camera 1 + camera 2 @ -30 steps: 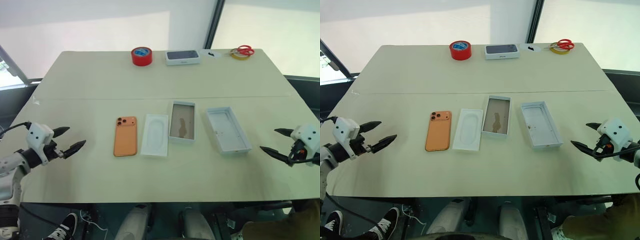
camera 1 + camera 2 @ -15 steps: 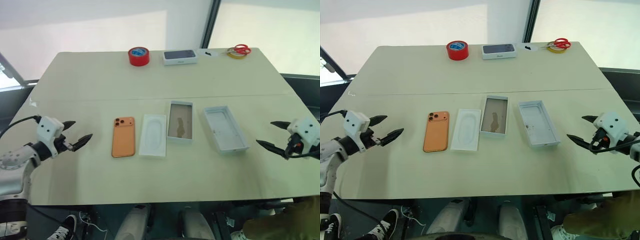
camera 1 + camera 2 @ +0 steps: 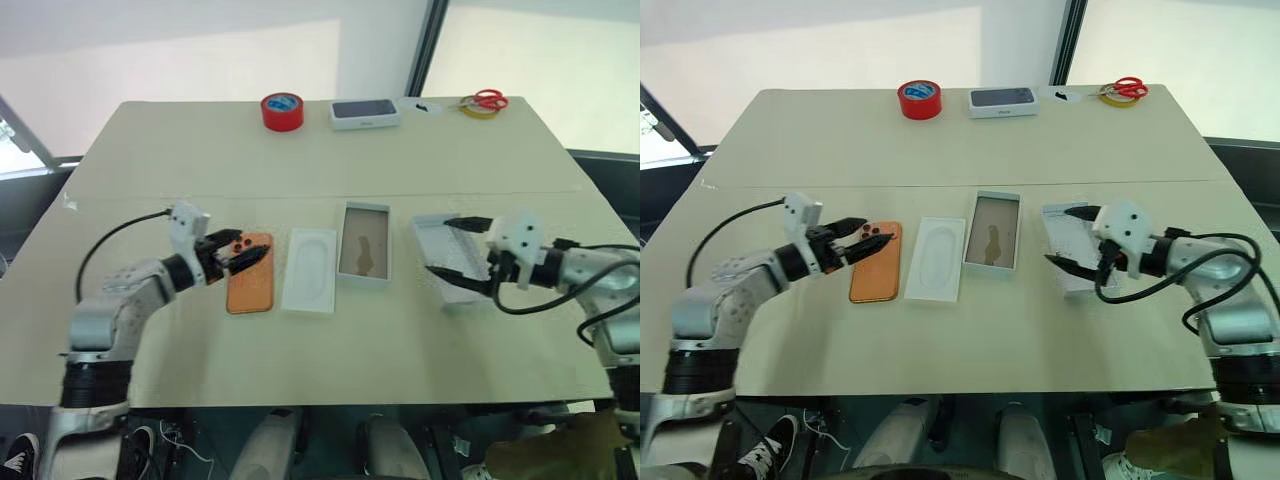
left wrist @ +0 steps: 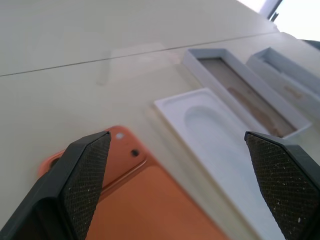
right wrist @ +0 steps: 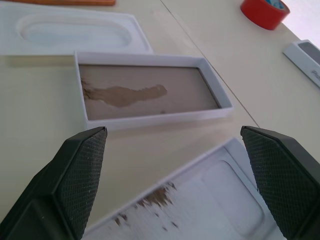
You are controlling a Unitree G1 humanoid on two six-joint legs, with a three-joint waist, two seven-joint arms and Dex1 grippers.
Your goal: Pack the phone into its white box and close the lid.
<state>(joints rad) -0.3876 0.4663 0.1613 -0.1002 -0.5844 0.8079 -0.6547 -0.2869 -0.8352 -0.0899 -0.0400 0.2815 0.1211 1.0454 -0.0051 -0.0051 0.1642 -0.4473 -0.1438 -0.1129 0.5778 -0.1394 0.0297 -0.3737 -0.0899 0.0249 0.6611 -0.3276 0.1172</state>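
One orange smartphone (image 3: 250,286), one flat white insert (image 3: 310,270), one white cardboard box (image 3: 364,243) and one white lid (image 3: 446,232) line the beige surface (image 3: 300,160); two end effectors, left (image 3: 243,255) at nine o'clock, right (image 3: 458,247) at three, both spread apart.

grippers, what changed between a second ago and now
Both swung inward from the table's sides: the left gripper now hovers open over the orange phone, the right gripper open over the lid. Nothing is grasped. Phone, insert, white box and lid stayed put.

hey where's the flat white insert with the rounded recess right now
In the left eye view the white insert lies flat near the table's middle, with the orange phone on its left side and the white box on its right.
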